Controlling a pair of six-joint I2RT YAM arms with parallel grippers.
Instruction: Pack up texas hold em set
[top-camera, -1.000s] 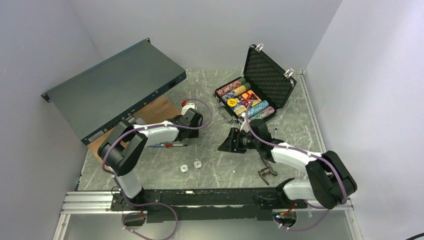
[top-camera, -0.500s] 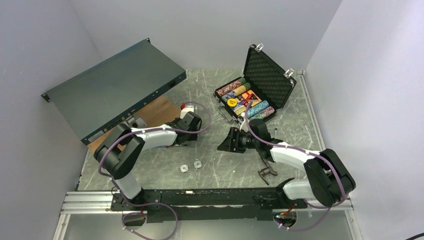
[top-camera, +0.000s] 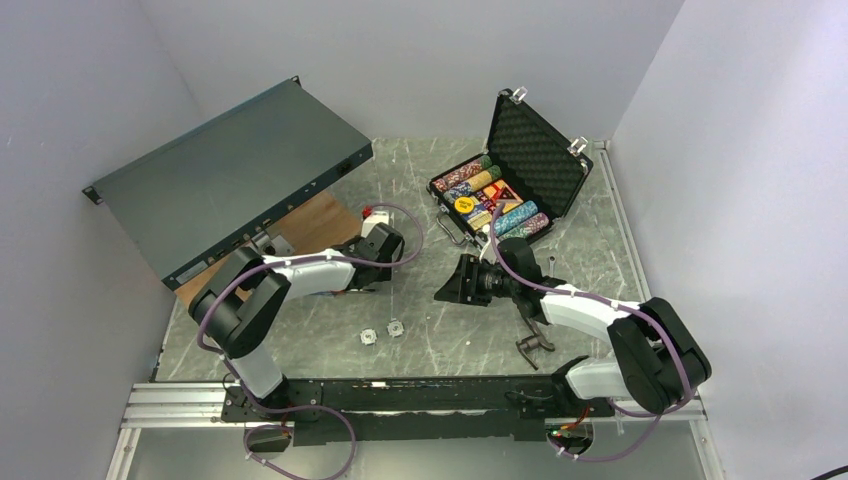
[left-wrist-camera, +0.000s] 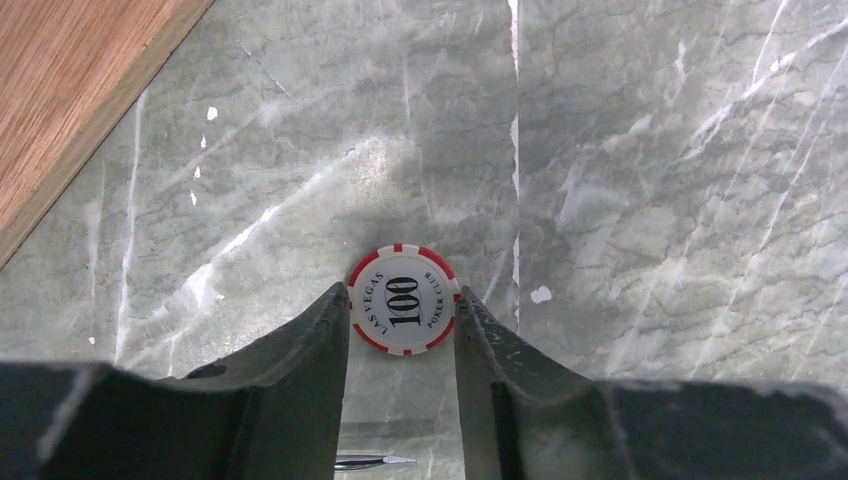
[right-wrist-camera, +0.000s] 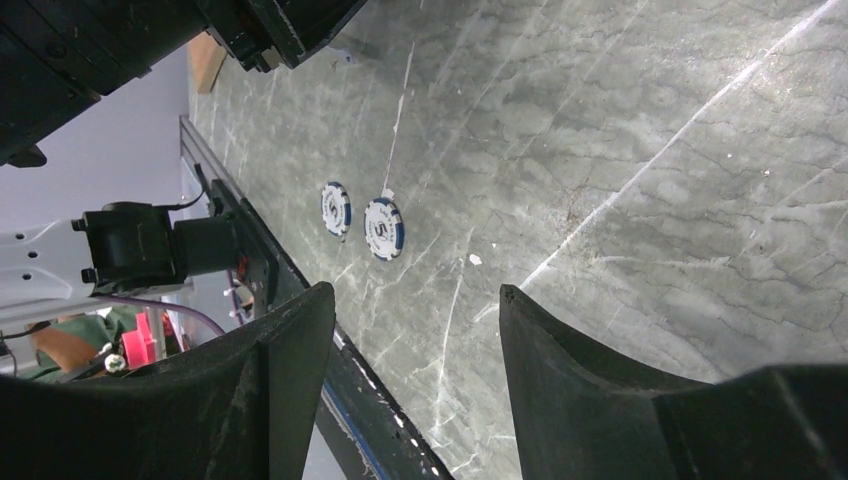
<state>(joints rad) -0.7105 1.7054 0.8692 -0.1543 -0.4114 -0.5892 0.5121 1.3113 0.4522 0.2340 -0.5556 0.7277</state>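
Lying nearest the arm bases, two blue and white chips (right-wrist-camera: 383, 228) sit flat on the counter (top-camera: 440, 340), touched by nothing. Just beyond them the right fingers (right-wrist-camera: 300, 340) hover wide apart and empty, so that arm looks idle. Farther back on the left, the left fingers (left-wrist-camera: 338, 315) are closed on the rim of a red and white chip (left-wrist-camera: 403, 300) marked 100, which seems to lie flat on the marble, near the wooden board (left-wrist-camera: 70, 90). That pinch is the step in hand, I judge, and it calls for care. The chip is thin, so the lift should go straight up and slowly with an even squeeze, or it may pop out sideways. The carry then has to clear the right arm on the way to the open black case (top-camera: 535, 150) at the far right, where the chip belongs on edge in one of the rows of chips (top-camera: 515, 215).
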